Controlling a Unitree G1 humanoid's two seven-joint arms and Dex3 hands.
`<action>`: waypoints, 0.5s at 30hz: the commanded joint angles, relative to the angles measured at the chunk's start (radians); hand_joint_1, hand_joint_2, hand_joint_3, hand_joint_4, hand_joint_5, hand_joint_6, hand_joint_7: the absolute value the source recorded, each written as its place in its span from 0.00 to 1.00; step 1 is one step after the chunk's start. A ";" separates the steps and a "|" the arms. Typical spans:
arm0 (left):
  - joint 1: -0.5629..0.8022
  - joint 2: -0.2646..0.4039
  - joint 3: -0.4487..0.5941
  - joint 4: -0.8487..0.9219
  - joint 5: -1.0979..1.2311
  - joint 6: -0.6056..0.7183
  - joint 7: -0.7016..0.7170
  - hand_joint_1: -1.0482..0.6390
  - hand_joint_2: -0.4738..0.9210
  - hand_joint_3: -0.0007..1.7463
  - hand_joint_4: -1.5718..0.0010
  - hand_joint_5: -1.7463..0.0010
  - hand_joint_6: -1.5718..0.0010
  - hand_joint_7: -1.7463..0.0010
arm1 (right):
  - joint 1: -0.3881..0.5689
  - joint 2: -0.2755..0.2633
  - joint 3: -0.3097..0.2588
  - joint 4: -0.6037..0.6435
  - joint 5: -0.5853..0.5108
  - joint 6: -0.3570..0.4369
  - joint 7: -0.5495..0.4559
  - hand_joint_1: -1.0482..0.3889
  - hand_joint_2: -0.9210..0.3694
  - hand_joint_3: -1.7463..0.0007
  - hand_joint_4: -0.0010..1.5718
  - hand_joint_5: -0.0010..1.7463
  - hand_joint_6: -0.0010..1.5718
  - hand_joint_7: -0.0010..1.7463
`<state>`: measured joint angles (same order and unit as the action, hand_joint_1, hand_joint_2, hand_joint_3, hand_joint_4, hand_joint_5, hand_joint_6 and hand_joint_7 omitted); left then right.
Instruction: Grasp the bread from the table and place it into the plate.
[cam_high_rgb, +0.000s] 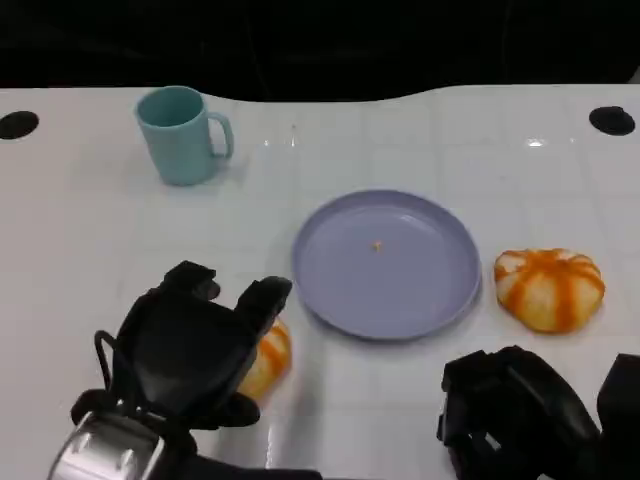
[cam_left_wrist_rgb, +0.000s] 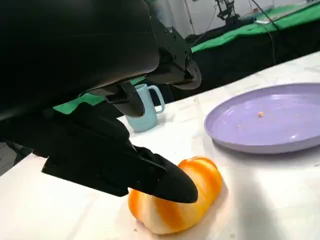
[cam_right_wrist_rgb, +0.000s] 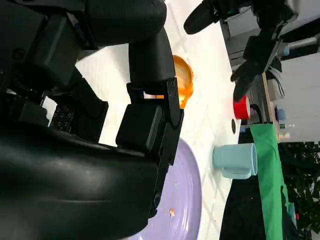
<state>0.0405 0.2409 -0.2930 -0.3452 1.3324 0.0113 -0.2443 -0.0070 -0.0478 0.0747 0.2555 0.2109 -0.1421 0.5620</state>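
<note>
An orange-and-white striped bread lies on the white table left of the purple plate. My left hand hovers over its near side and hides part of it. In the left wrist view one finger lies against the bread while the upper fingers stand spread above it; the bread rests on the table. The plate holds only a crumb. My right hand sits low at the near right, holding nothing. A second striped bread lies right of the plate.
A teal mug stands at the far left, also the mug behind my left hand. Two dark round holes mark the table's far corners. The right wrist view shows the plate rim, the mug and a bread.
</note>
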 joint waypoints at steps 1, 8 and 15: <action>-0.042 0.003 -0.031 0.073 0.016 0.054 -0.019 0.16 0.94 0.00 0.78 0.68 0.81 0.97 | -0.003 -0.011 -0.012 -0.002 0.017 0.004 0.006 0.00 0.70 0.21 0.99 0.74 1.00 0.58; -0.116 -0.024 -0.091 0.202 0.035 0.146 -0.026 0.18 0.92 0.00 0.82 0.62 0.82 0.99 | -0.005 -0.015 -0.014 0.004 0.014 0.003 0.006 0.00 0.71 0.21 0.98 0.74 1.00 0.58; -0.192 -0.038 -0.138 0.343 0.013 0.205 -0.043 0.18 0.91 0.00 0.84 0.60 0.82 0.99 | 0.001 -0.015 -0.011 -0.005 0.008 0.006 -0.003 0.00 0.71 0.20 0.98 0.75 1.00 0.58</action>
<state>-0.1221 0.1980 -0.4188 -0.0475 1.3628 0.1942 -0.2752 -0.0079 -0.0494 0.0735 0.2562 0.2123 -0.1393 0.5623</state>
